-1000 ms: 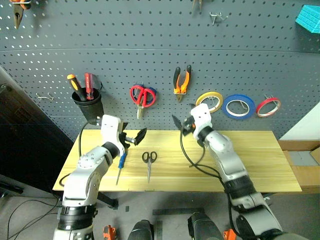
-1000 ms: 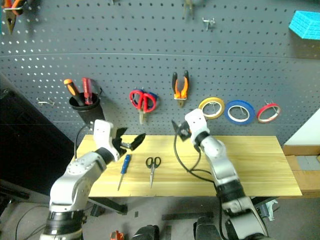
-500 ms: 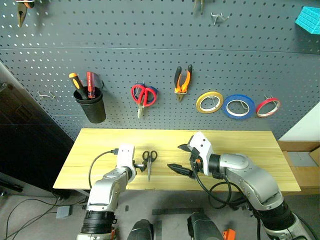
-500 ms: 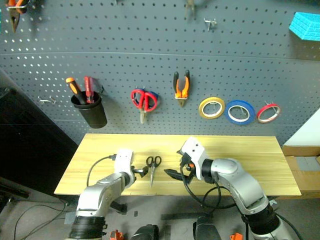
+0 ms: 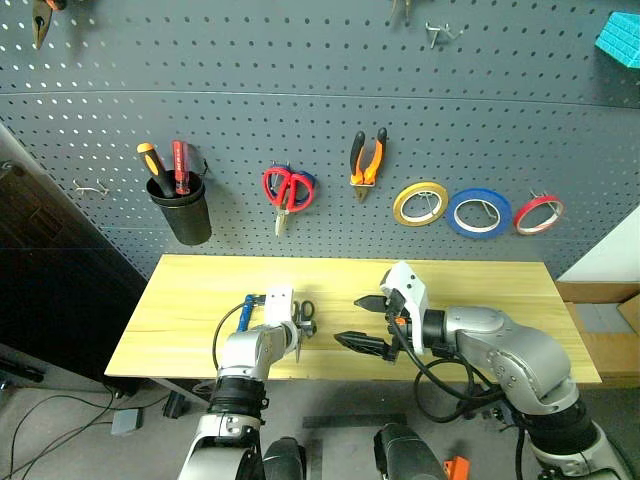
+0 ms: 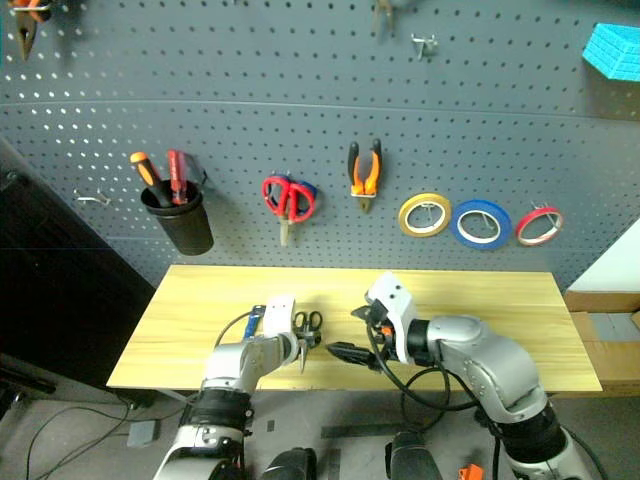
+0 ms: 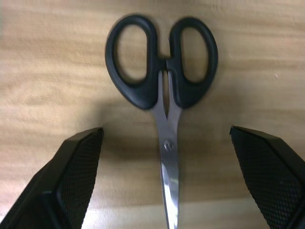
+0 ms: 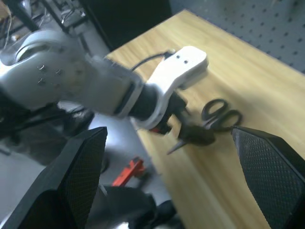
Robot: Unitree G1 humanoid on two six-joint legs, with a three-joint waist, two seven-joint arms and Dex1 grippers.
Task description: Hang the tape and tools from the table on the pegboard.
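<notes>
Scissors (image 7: 164, 90) are my current pickup: left tool (image 7: 167, 179) straddles them wide open and empty, needing descent and closure, right tool (image 5: 368, 321) beside, likewise open, empty.

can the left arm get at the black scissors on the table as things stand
Probably yes. The left gripper is open with one of its fingers on each side of the black scissors, which lie flat on the table with nothing between them.

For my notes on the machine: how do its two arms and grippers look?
Both arms have silver-grey rounded shells with black joints, white wrist housings and loose black cables. The left gripper and right gripper each have two black pointed fingers with cross-hatched pads.
</notes>
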